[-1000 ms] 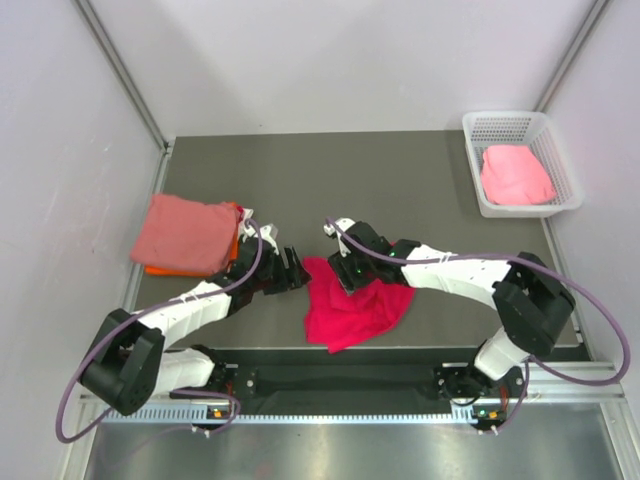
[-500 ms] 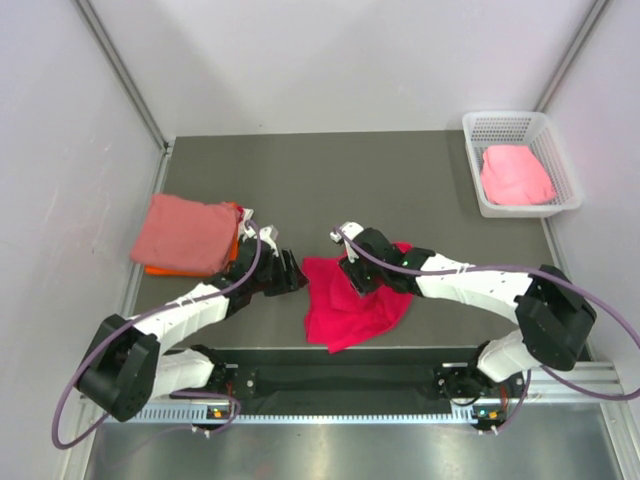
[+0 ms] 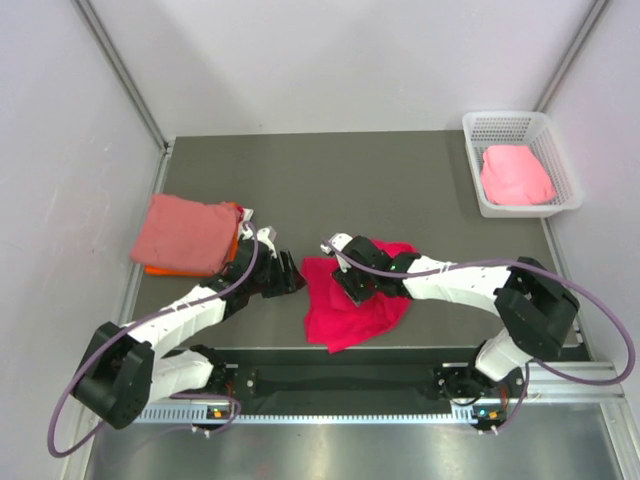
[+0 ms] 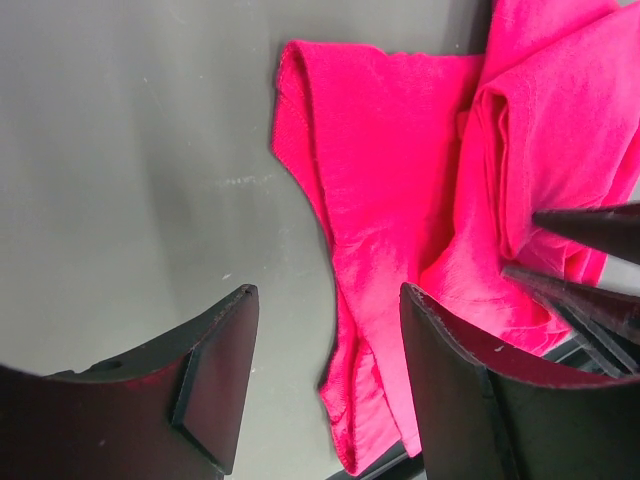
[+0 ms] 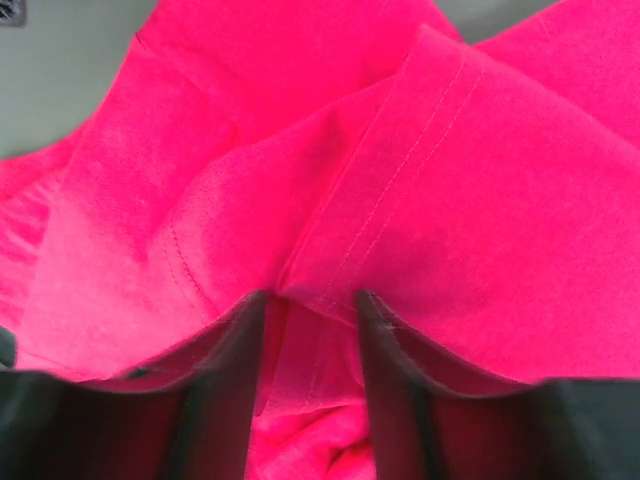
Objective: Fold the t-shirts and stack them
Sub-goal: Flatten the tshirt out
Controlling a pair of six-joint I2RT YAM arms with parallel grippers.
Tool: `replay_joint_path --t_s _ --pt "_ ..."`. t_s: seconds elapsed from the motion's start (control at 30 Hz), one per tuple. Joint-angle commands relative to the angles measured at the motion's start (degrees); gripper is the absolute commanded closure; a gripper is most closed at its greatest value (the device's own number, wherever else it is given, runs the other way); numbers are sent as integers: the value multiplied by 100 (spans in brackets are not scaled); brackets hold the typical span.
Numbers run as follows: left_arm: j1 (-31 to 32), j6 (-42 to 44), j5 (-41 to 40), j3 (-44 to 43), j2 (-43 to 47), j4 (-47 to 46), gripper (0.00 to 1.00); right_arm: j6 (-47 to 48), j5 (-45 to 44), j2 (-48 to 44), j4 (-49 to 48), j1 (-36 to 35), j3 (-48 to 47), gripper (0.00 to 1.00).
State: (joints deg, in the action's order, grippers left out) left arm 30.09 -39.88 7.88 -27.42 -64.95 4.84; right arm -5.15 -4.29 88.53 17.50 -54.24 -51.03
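Observation:
The crimson-pink t-shirt (image 3: 352, 305) lies crumpled on the dark table near the front. My right gripper (image 3: 349, 284) is pressed down into its top, and its jaws are narrowed on a raised fold of the cloth (image 5: 420, 200). My left gripper (image 3: 291, 276) is open and low at the shirt's left edge. In the left wrist view that edge (image 4: 360, 240) lies between its jaws without being pinched. The dusty salmon t-shirt (image 3: 185, 232) lies folded on the orange t-shirt (image 3: 157, 270) at the left. The light pink t-shirt (image 3: 515, 175) sits bunched in the basket.
A white mesh basket (image 3: 470, 165) stands at the back right corner. Metal rails run along the table's left edge (image 3: 150, 215) and its front edge (image 3: 350, 365). The right gripper's fingertips (image 4: 590, 225) show in the left wrist view, close to my left gripper.
My right gripper has shifted slightly toward the front and lower on the crimson-pink shirt. My left gripper has stayed at the shirt's left edge. The stack and basket have not moved.

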Motion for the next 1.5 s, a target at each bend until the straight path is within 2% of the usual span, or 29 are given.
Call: replay_joint_path --t_s 0.0,0.03,0.07,0.17,0.23,0.33,0.47,0.63,0.67,0.7,0.73,0.77,0.83,0.97,1.27,1.47 --pt "24 94 -67 -123 79 17 37 14 -80 103 -282 -78 -250 67" --pt "24 103 -50 -132 70 17 37 -4 -185 94 -273 -78 -250 74" --pt "24 103 -50 -132 53 17 37 -21 -229 16 -282 -78 -250 85" --pt "32 103 -50 -123 44 -1 37 -91 -213 -378 -317 -69 -171 96" --pt "32 121 -41 -123 35 -9 37 -196 -159 -643 -308 -61 -171 100" --pt "24 103 -23 -106 9 -45 37 -302 -98 -1205 -203 9 -215 100" --pt "67 86 56 -106 8 -89 37 -417 -63 -1505 -27 203 -250 100" --pt "234 138 -32 -185 35 -27 36 -672 226 -1778 -53 782 -110 100" --pt "261 129 -32 -185 26 -27 36 -628 401 -1804 -97 853 -57 96" --pt "313 129 -23 -194 26 -36 36 -550 838 -1787 -89 932 -39 83" --pt "340 129 -32 -228 17 -36 36 -427 903 -1769 -89 933 -30 70" --pt "357 129 -32 -229 17 -27 36 -400 982 -1673 -36 933 -22 62" --pt "375 129 -41 -272 17 -27 35 -329 1219 -1550 -18 924 -4 59" --pt "402 129 12 -316 -9 -53 35 -250 1273 -1085 61 810 5 47" --pt "489 103 170 -361 -290 -282 34 -267 922 -224 8 441 -205 44" --pt "481 -2 170 -308 -431 -405 33 -417 465 199 -53 168 -294 46"
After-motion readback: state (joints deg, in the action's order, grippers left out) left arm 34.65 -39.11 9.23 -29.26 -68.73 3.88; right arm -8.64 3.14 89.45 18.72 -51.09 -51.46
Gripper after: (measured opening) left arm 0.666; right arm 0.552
